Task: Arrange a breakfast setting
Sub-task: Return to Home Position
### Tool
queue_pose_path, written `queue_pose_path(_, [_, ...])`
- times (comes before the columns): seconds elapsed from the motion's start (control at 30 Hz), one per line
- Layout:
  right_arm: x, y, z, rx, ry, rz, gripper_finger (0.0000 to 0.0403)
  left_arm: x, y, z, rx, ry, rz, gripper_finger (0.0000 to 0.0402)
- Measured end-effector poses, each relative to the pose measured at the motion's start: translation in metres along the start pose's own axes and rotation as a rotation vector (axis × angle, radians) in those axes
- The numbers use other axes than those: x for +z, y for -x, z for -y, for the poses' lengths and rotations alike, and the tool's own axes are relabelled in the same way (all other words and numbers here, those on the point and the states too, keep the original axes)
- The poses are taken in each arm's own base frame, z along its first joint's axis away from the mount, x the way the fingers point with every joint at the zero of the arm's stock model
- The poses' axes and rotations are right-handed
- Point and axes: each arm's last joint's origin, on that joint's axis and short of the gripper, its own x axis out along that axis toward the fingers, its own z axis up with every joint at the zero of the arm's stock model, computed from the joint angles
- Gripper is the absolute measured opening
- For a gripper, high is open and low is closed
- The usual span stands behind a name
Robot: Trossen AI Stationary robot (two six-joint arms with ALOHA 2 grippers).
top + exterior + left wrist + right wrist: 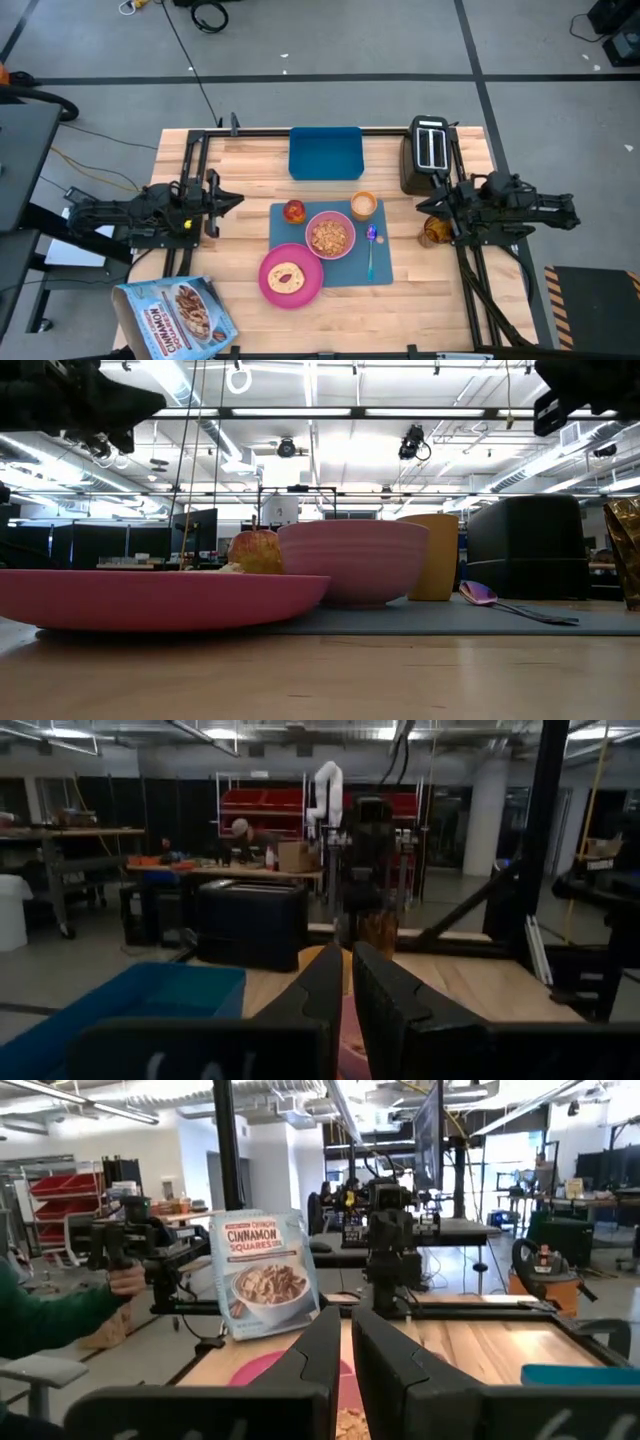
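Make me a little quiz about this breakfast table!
1. True or false: the toast lies on the pink plate.
2. Pick one: what is in the pink bowl? A) cereal B) eggs C) nothing
3. Fill the gap: the red fruit on the mat is an ___.

Key: 1 true; 2 A; 3 apple.
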Motion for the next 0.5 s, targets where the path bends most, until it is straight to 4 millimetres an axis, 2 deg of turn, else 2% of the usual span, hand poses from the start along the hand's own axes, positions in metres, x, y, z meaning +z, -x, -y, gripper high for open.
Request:
queue_pose_path(0.27, [-0.026, -0.006, 0.003, -0.012, -0.025, -0.016, 0.0039, -0.019, 0.004, 0.0, -0.028, 0.027, -0.033, 0.0034])
queue_pose_path(0.5, [-0.046, -0.008, 0.007, -0.131, -0.075, -0.074, 0.0039, -0.024, 0.004, 0.0, -0.024, 0.062, -0.079, 0.0034])
